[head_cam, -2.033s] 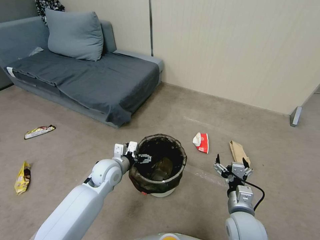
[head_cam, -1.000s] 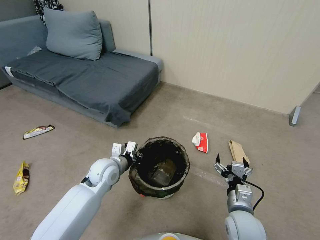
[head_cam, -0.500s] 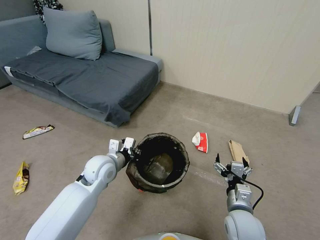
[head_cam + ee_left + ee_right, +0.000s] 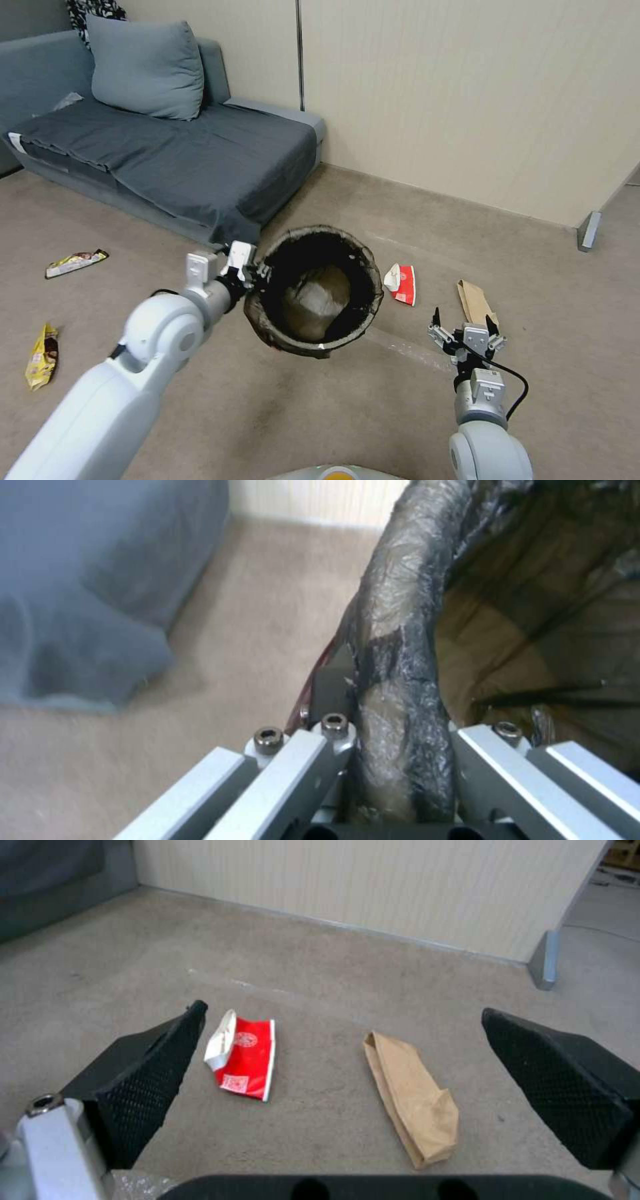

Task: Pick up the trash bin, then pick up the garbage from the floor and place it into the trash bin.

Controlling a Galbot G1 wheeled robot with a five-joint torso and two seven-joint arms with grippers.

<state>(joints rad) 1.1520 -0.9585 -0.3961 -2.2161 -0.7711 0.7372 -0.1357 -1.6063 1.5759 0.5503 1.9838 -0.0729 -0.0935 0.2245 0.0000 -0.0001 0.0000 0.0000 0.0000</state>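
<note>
The left gripper (image 4: 257,273) pinches the bag-covered rim of the trash bin (image 4: 363,313) at the bin's 9 o'clock edge, one finger (image 4: 293,775) outside the rim and one inside, holding the bin off the floor (image 4: 333,413) and tilted with its mouth toward the camera. The right gripper (image 4: 465,328) hangs low at 4 o'clock from the bin, its fingers (image 4: 143,1075) spread wide. At 11 o'clock from this gripper lies a red-and-white wrapper (image 4: 402,284); at 12 to 1 o'clock, close by, a tan paper bag (image 4: 476,303). Two yellow packets (image 4: 43,355) lie far off at 9 o'clock.
</note>
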